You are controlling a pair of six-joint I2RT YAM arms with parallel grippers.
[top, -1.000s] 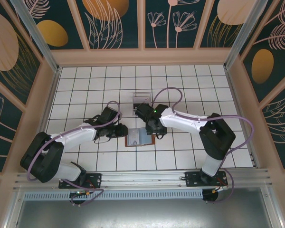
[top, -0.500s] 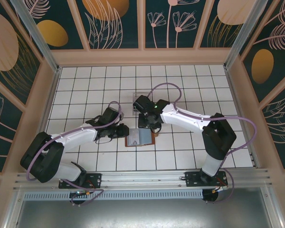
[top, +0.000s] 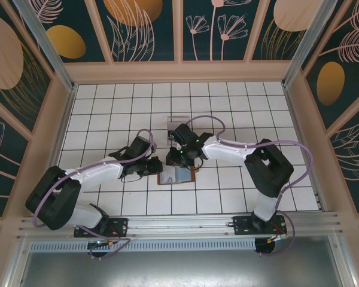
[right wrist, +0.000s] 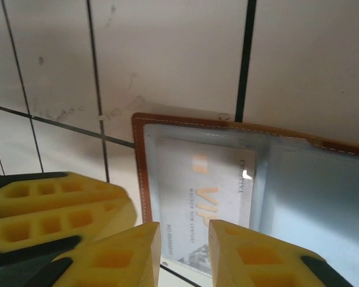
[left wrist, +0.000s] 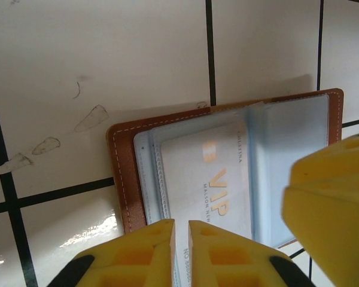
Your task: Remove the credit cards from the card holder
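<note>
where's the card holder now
In the top view, the card holder lies open on the table near centre, left gripper at its left, right gripper at its far edge.

Reddish-brown bifold card holder, lying open and flat just 6 o'clock of centre, pale VIP credit card tucked in its blue-grey sleeve

Card holder brown, blue-lined; fingers yellow

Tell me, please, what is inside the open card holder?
Inside the card holder, a pale card with gold VIP lettering sits in a clear sleeve. The left gripper covers its lower end. Whether other cards lie under it cannot be seen.
</note>
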